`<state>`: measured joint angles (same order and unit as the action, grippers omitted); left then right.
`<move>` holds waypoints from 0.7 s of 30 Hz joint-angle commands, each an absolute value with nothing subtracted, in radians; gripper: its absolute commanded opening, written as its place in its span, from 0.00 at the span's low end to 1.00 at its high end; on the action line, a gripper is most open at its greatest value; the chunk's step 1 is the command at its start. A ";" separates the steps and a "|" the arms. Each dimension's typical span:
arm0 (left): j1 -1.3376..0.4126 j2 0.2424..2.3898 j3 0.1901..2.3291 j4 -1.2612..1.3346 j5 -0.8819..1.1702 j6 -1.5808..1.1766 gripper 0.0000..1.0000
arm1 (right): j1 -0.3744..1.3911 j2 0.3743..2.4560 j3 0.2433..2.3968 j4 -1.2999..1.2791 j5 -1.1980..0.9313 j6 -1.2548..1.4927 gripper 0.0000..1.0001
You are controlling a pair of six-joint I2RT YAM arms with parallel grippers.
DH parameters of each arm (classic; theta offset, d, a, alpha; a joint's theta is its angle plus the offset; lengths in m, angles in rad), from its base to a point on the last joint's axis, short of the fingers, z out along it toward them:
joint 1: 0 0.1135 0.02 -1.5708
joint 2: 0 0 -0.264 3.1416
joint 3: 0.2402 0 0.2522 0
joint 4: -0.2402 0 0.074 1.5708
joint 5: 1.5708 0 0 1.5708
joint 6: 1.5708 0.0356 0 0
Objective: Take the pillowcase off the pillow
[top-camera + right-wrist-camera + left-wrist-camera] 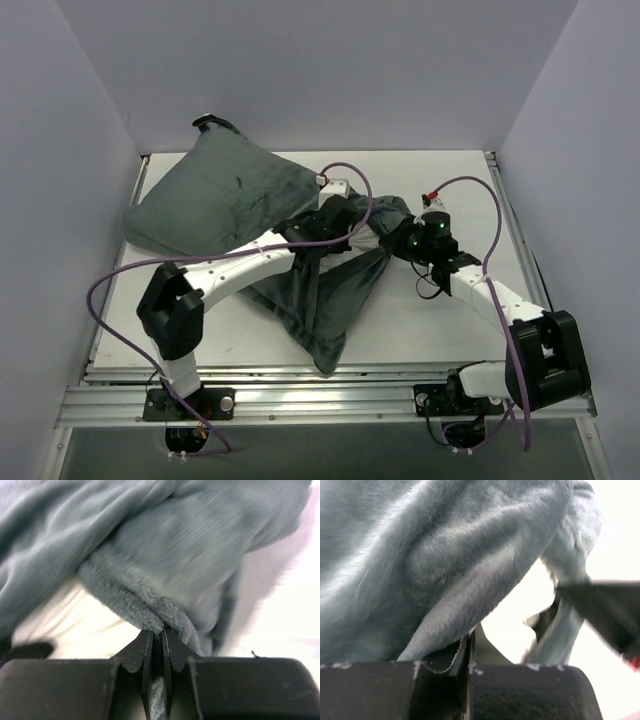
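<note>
1. Left tool (471,641): pressed together, pinching a fold of the grey-green pillowcase (225,195) near its middle.
2. Right tool (158,632): likewise nipped onto a plush fold, just beside the left.
3. Lay across the counter (450,310), bulging at the far left, loose end trailing toward the near edge; white pillow partly showing between the tools.
4. Risked catching both layers, or pillow with cover, so dragging the whole bundle rather than stripping it.
5. Might also have slipped off the velvety pile under tension.

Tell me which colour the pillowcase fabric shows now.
Plain dark grey-green, velvety; the pillowcase shows best in the top external view.
</note>
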<state>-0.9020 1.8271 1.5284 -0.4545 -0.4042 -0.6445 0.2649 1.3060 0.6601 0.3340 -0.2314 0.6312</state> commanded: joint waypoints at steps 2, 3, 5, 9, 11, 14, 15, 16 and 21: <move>-0.833 1.533 1.401 -0.692 -0.417 -0.503 0.02 | 0.097 1.315 0.765 0.167 -0.071 0.612 0.00; -0.812 1.491 1.352 -0.698 -0.410 -0.499 0.02 | 0.084 1.318 0.809 0.146 -0.051 0.612 0.00; -0.790 1.381 1.310 -0.718 -0.385 -0.492 0.02 | 0.066 1.325 0.850 0.104 -0.005 0.620 0.00; -0.750 1.263 1.221 -0.758 -0.347 -0.497 0.02 | 0.046 1.339 0.937 0.058 0.055 0.646 0.00; -0.744 1.209 1.198 -0.772 -0.341 -0.503 0.02 | 0.034 1.351 0.995 0.026 0.075 0.647 0.00; -0.723 1.146 1.157 -0.773 -0.316 -0.512 0.02 | 0.022 1.373 1.064 0.005 0.107 0.643 0.00; -0.716 1.132 1.146 -0.770 -0.302 -0.514 0.02 | 0.011 1.379 1.075 0.000 0.112 0.641 0.00; -0.695 1.102 1.128 -0.770 -0.298 -0.518 0.02 | 0.008 1.384 1.094 -0.030 0.123 0.638 0.00; -0.660 1.048 1.124 -0.732 -0.272 -0.548 0.02 | 0.018 1.376 1.040 -0.009 0.062 0.604 0.00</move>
